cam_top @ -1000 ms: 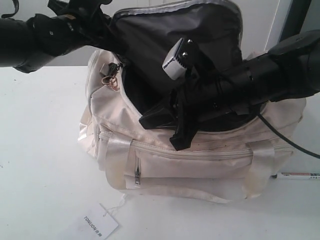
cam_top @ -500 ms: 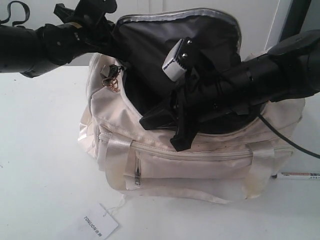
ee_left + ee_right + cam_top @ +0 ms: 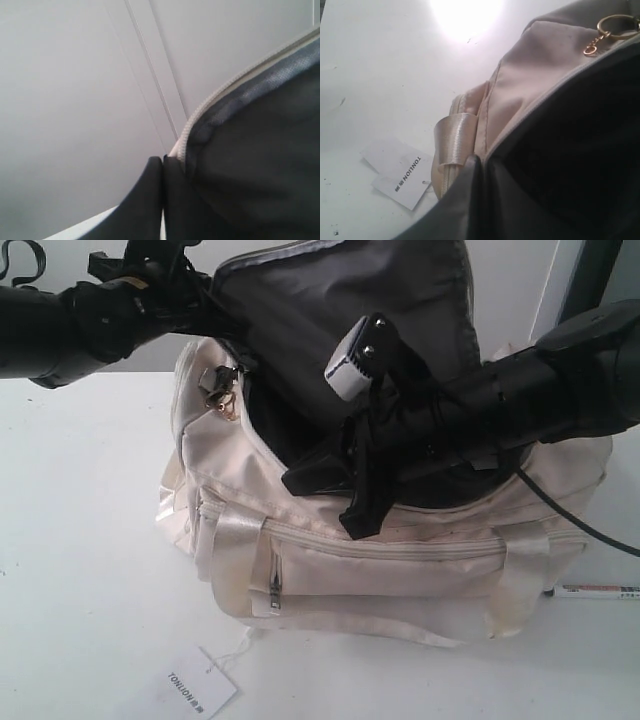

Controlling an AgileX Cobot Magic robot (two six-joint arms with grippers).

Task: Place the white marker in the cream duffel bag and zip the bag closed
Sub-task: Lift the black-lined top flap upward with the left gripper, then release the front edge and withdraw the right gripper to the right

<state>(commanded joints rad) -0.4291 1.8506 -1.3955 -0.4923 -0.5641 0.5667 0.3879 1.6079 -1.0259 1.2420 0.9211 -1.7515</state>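
Note:
The cream duffel bag [image 3: 380, 570] sits mid-table with its top unzipped. Its dark-lined flap [image 3: 340, 310] stands upright. My left gripper [image 3: 205, 295] is at the flap's upper left corner, shut on the zipper edge [image 3: 200, 112]; in the left wrist view the left gripper [image 3: 163, 159] pinches that edge. My right gripper [image 3: 350, 502] lies over the front rim of the opening; in the right wrist view the right gripper [image 3: 481, 159] is shut with the rim running into its tips. The white marker [image 3: 598, 591] lies on the table right of the bag, away from both grippers.
The gold ring pull [image 3: 222, 400] hangs at the bag's left end and shows again as the ring pull [image 3: 615, 27] in the right wrist view. A white hang tag [image 3: 197, 683] lies on the white table [image 3: 80, 570] in front. A black cable [image 3: 580, 525] trails right.
The flap has shifted up and a little to the left, so it stands taller. The right arm and the marker have not moved.

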